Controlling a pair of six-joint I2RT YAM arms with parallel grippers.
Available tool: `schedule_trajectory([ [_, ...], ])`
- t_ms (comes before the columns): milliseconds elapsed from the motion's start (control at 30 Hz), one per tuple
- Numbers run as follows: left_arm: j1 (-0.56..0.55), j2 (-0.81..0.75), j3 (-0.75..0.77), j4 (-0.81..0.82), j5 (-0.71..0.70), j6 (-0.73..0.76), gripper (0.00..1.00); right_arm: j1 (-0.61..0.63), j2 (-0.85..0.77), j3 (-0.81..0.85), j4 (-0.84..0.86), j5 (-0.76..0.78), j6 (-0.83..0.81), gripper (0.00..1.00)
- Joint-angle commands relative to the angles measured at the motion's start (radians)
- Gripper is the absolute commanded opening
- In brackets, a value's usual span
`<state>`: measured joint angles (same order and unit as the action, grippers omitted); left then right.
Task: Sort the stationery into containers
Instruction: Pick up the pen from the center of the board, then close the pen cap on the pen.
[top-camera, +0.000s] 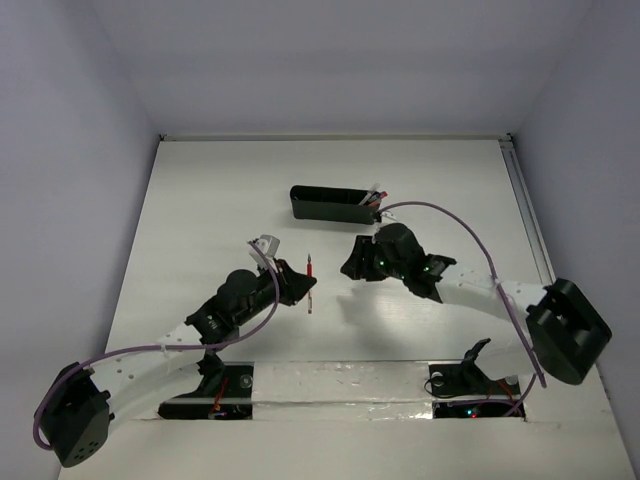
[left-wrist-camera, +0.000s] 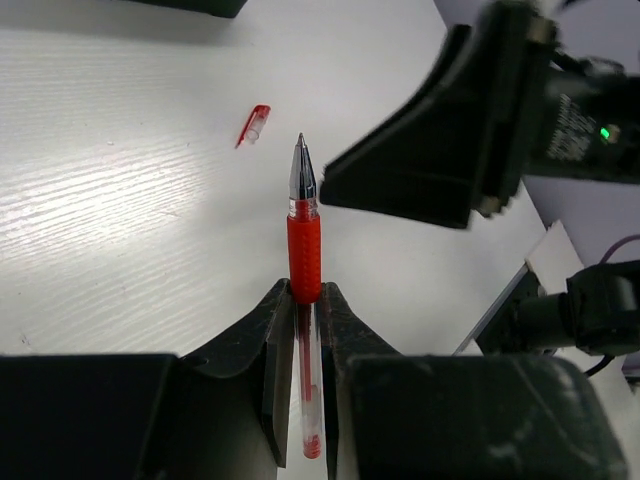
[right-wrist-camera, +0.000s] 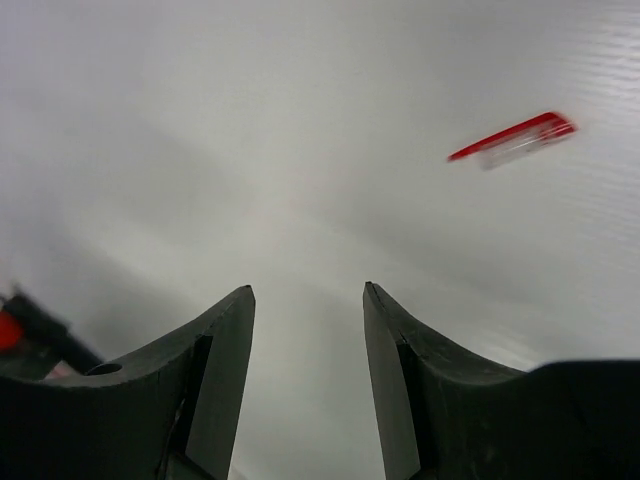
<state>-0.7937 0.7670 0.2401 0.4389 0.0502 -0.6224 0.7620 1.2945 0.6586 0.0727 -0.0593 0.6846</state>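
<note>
Clamping a red pen (left-wrist-camera: 304, 250) in the tightly closed left gripper (left-wrist-camera: 305, 295), on the near side of the tray (top-camera: 325, 206). Holding nothing in the half-spread right gripper (right-wrist-camera: 309, 289) beside the tray. Partly done: some stationery (top-camera: 374, 196) lodged in the tray's right end. Yet to go: the pen and a loose red cap (left-wrist-camera: 255, 123).

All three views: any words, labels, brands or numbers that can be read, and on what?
No readable text in any view.
Red pen in the left hand: no print shows.
Small red-and-clear piece on the table: nothing legible.
Black tray: too small to tell.
</note>
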Motion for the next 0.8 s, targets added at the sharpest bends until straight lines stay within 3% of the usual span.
schedule_trajectory([
  [0,0.005,-0.009,0.047,0.008,0.062,0.067,0.00,-0.030,0.106,0.134,-0.203,0.179,-0.063,0.54],
  [100,0.005,-0.014,0.033,0.018,0.080,0.076,0.00,-0.050,0.193,0.182,-0.212,0.206,-0.066,0.65],
  [233,0.005,-0.012,0.018,0.041,0.097,0.087,0.00,-0.059,0.287,0.237,-0.231,0.243,-0.056,0.68],
  [767,0.005,0.009,-0.045,0.135,0.128,0.076,0.00,-0.078,0.532,0.440,-0.379,0.380,-0.076,0.53],
])
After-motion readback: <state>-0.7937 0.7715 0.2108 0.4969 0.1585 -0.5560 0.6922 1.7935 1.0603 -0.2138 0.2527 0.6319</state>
